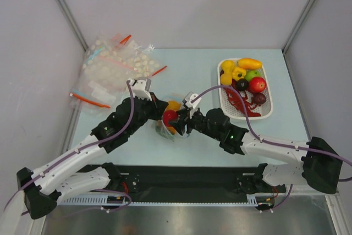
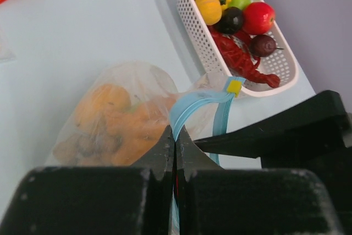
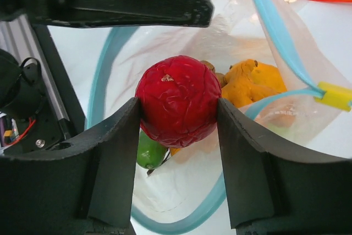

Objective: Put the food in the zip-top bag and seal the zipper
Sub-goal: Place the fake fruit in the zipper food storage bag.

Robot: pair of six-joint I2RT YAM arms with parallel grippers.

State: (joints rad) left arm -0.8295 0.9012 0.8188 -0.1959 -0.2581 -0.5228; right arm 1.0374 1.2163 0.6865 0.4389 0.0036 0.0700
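Near mid-surface (image 1: pixel 187 70), left fingers (image 2: pixel 159 155) pinch the bag (image 2: pixel 110 114) by its zipper (image 2: pixel 190 105); right fingers (image 3: pixel 115 158) clamp a red fruit (image 3: pixel 179 100) over the mouth. Advice: lower it deep before letting go.

Bright, even light, soft shadows; wrist views blur up close.

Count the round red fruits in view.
2. One red fruit is held in the right gripper at the open mouth of the zip-top bag; the other red fruit sits in the white tray beside a green piece. More may be hidden inside the bag.
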